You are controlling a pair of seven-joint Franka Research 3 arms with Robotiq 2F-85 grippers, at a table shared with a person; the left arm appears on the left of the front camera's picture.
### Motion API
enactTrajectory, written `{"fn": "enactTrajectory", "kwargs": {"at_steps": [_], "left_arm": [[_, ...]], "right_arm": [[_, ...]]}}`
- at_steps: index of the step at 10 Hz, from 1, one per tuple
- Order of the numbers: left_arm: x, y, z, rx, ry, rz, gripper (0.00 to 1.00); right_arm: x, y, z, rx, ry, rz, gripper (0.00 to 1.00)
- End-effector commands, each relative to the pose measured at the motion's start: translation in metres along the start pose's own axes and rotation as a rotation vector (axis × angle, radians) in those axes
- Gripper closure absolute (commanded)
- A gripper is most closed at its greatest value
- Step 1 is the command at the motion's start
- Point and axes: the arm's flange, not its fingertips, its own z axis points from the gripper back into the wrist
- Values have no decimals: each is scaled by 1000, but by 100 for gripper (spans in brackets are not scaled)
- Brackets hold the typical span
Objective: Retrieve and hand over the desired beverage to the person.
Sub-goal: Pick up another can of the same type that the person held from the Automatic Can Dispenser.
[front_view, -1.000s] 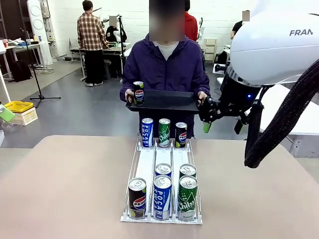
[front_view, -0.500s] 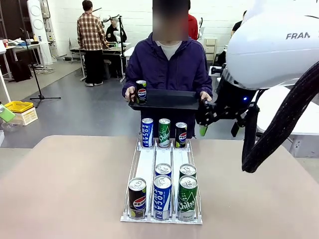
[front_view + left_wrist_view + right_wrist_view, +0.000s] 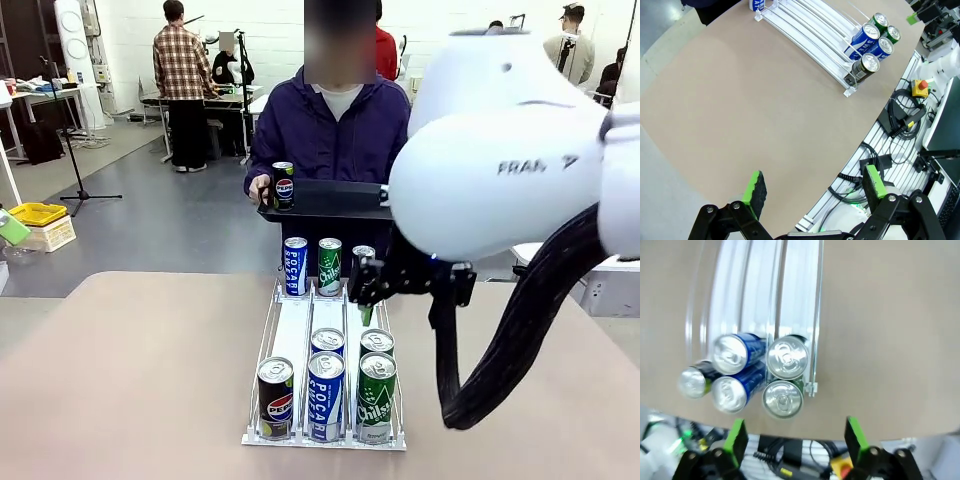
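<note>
Right hand [image 3: 795,435] spread, empty, over front cans [image 3: 782,400] in rack [image 3: 816,315]. Left hand [image 3: 812,187] spread over bare tabletop [image 3: 740,100] — rack at 1 o'clock.

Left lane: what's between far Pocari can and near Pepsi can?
Nothing: bare white lane between far Pocari can and near Pepsi can, front view.

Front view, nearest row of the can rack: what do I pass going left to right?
Pepsi can → Pocari Sweat can → green Chilsung can
</note>
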Motion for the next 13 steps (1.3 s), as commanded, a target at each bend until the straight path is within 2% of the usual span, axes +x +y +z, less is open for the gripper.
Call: {"fn": "enactTrajectory", "kwargs": {"at_steps": [1, 5, 13], "left_arm": [[-1, 1, 2, -10, -3, -13, 0], [-1, 1, 2, -10, -3, -13, 0], [-1, 1, 2, -10, -3, -13, 0]], "right_arm": [[1, 13, -25, 17, 11, -49, 0], [2, 16, -50, 15, 67, -55, 0], [-7, 6, -69, -14, 122, -69, 0]]}}
